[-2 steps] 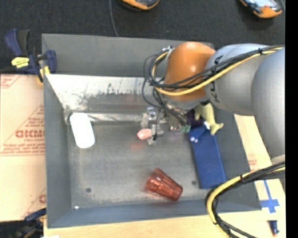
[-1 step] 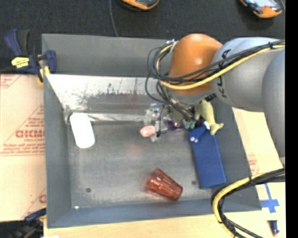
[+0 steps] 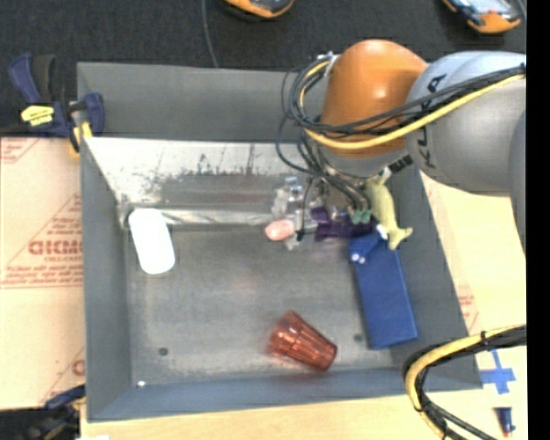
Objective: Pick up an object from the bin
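Note:
My gripper (image 3: pixel 298 216) hangs low at the bin's far side, just right of the middle, under the arm's orange cover. A small pink rounded thing (image 3: pixel 279 231) lies right against its left side; whether it is gripped I cannot tell. A purple thing (image 3: pixel 334 225) sits close on the gripper's right, partly hidden by cables. Beyond that a pale yellow-green toy (image 3: pixel 386 214) leans by the right wall. A long blue flat block (image 3: pixel 383 293) stretches from there toward the near right corner.
A white oval thing (image 3: pixel 152 240) lies at the left, by the foot of the far wall. A red ribbed cup (image 3: pixel 302 342) lies on its side near the front wall. The arm and cables cover the far right corner.

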`<state>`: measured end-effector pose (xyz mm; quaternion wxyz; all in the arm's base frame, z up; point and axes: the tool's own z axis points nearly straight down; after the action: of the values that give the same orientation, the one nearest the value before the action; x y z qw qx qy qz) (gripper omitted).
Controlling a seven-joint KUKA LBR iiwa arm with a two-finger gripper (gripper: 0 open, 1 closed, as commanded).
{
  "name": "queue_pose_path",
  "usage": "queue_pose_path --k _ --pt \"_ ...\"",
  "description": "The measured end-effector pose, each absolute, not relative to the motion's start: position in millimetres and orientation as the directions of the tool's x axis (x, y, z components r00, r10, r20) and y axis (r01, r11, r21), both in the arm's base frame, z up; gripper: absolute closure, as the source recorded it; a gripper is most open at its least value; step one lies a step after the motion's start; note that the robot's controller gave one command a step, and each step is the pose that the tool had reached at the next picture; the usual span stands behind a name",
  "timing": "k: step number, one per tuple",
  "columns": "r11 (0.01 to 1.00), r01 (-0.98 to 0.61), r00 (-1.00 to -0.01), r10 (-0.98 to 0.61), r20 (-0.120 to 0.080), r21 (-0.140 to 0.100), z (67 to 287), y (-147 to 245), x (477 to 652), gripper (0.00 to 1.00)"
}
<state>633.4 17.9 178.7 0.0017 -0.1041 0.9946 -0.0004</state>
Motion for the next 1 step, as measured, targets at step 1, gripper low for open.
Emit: queue_pose_path --k 1 --pt "0.979 -0.205 -0.979 -0.205 -0.009 -0.002 214.9 17.3 634.7 1.00"
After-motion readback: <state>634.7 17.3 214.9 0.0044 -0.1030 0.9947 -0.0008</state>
